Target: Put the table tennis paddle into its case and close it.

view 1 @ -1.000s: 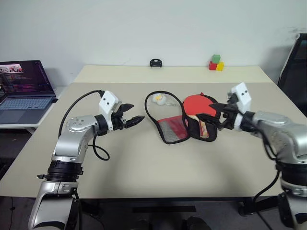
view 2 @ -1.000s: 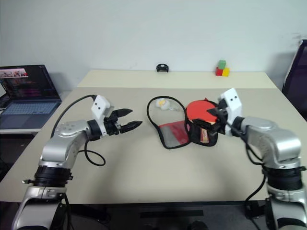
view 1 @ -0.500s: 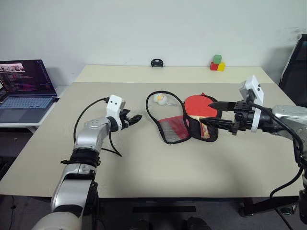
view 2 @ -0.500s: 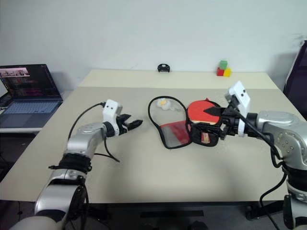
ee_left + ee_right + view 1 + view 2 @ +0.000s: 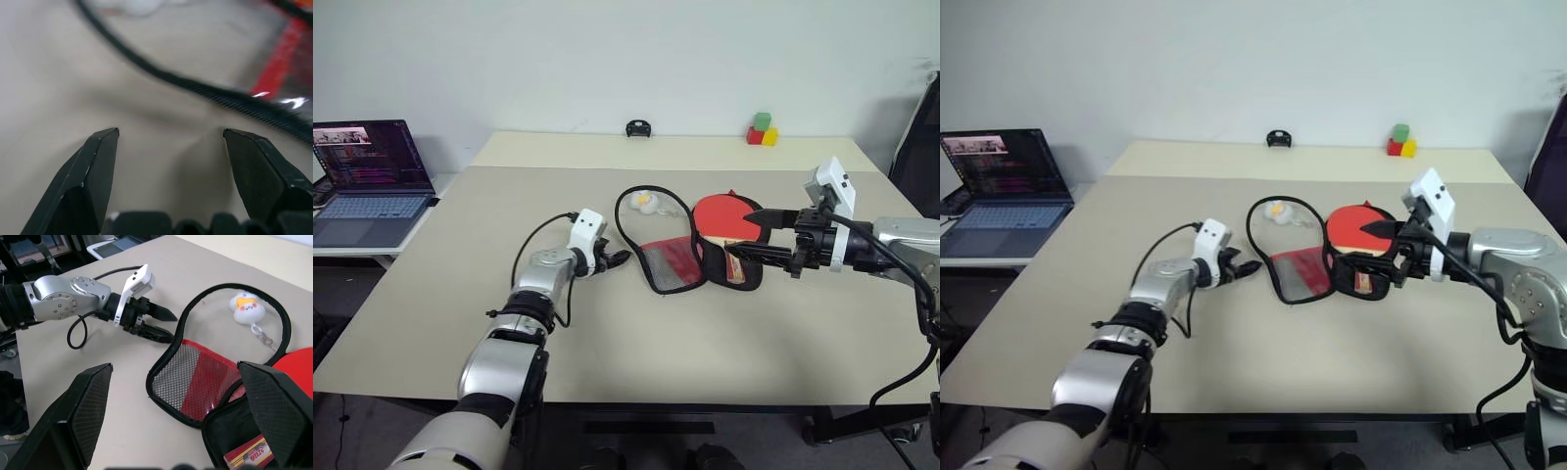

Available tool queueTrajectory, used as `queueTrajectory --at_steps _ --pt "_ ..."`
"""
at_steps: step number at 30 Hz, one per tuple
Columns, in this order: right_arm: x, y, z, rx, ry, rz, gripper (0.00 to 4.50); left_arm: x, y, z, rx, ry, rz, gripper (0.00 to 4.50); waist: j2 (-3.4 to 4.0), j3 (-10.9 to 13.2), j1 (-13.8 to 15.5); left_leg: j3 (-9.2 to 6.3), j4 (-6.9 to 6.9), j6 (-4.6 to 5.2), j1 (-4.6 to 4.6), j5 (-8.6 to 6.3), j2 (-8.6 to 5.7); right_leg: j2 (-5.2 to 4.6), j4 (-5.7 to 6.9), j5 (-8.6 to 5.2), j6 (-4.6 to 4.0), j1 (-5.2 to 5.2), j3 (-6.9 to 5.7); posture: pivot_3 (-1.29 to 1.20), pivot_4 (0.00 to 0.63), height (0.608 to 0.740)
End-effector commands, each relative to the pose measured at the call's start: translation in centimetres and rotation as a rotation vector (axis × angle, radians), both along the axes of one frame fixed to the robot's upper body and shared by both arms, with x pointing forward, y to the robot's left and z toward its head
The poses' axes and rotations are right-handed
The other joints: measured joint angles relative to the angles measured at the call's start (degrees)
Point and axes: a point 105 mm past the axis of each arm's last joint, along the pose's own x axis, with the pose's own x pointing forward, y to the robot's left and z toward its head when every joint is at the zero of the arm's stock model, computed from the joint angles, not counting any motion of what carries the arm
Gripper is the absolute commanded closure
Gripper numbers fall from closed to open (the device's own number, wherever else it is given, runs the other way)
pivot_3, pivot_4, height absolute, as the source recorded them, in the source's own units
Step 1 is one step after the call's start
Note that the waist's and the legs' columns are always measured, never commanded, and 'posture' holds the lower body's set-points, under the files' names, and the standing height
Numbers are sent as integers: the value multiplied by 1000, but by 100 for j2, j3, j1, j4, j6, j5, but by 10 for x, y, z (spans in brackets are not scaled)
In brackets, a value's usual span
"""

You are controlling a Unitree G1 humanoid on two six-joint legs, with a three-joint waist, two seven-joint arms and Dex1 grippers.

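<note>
The case (image 5: 668, 262) lies open mid-table, its mesh flap with the red panel spread toward my left and its black half (image 5: 741, 276) on the right. The table tennis paddle (image 5: 717, 212) rests with its handle (image 5: 247, 456) in the black half and its red blade sticking out at the far side. My left gripper (image 5: 619, 259) is open, low over the table just left of the flap's black edge (image 5: 195, 86). Hovering open above the paddle and the black half is my right gripper (image 5: 738, 230), with nothing held.
A white charm (image 5: 644, 201) on a small metal chain lies inside the flap's black rim. A laptop (image 5: 367, 181) sits on a side table at far left. Coloured blocks (image 5: 761, 129) and a small black object (image 5: 637, 128) stand at the back. A dark chair (image 5: 922, 137) is at right.
My left gripper has dropped and moved right, from well left of the case to its flap's edge. My right gripper has stayed over the paddle.
</note>
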Motion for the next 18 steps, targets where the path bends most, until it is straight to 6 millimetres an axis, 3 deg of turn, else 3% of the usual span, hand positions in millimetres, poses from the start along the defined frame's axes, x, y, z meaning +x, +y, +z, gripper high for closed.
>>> queueTrajectory --at_steps 1,4,7,11,15,18 --pt "-5 -3 15 5 -73 0 34 4 -18 17 -19 -51 -45 763 -1 0 13 -1 0 0 0 0 0 0 0 0 0 0 0 0 150 740" --pt "-7 -5 16 5 -77 -12 34 6 -36 31 -31 -92 -90 763 -2 1 19 -2 0 0 -2 0 -1 0 0 0 0 -1 -1 0 150 740" --pt "-9 -8 17 5 -79 -26 34 6 -65 62 -84 -159 -166 763 -5 3 53 -6 3 0 -11 0 -2 0 0 0 0 -6 -7 0 150 740" --pt "-9 -10 17 6 -82 -44 34 3 -100 88 -126 -204 -239 763 -5 3 70 -13 8 0 -24 0 -8 0 -4 0 1 -10 -15 0 150 740" --pt "-9 -11 17 8 -88 -58 34 -4 -135 97 -135 -224 -286 763 -5 3 69 -12 8 1 -25 0 -12 0 -6 -2 3 -10 -16 0 150 740" --pt "-9 -12 17 7 -91 -73 34 -6 -150 94 -133 -217 -275 763 -5 3 53 -12 8 2 -23 0 -11 0 -3 -2 3 -11 -17 0 150 740"
